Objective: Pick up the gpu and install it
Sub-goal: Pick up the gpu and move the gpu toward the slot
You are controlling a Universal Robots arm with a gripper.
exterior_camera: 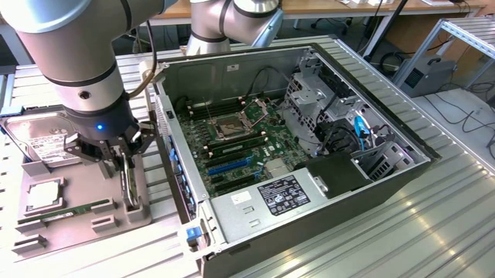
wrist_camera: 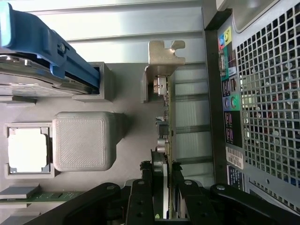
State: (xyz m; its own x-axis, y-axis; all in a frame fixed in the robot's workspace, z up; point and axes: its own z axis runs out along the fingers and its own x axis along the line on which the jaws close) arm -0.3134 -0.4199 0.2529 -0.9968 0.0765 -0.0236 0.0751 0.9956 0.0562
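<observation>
Two fingers of the gripper [wrist_camera: 165,164] flank the gpu [wrist_camera: 167,117], one on each flat face, and they appear pressed against it at a middling width: closed on the card rather than standing free. The card stands on its long edge, which seems to be the reason for its slotted stand [exterior_camera: 138,213]. Held upright, both faces are bare for a pinch from above. Its silver bracket [wrist_camera: 164,52] juts from the end away from the fingers. I cannot tell whether the card has left the stand or is seated in it.

In the exterior view the stand sits on a grey tray [exterior_camera: 77,174], with the other parts at about nine o'clock from it. The memory stick [exterior_camera: 66,213] lies in a groove, the processor [exterior_camera: 43,197] in a square pocket, and the hard drive [exterior_camera: 39,139] rests at eleven o'clock. Each part has its own moulded seat, likely so that every pick starts from a known spot.

At three o'clock from the tray, just beside it, the computer case [exterior_camera: 309,231] lies on its side with the panel off. This turns the motherboard [exterior_camera: 247,145] and its blue expansion slot [exterior_camera: 228,167] upward, open to a straight descent. The case rests on a ribbed metal table [exterior_camera: 433,231].
</observation>
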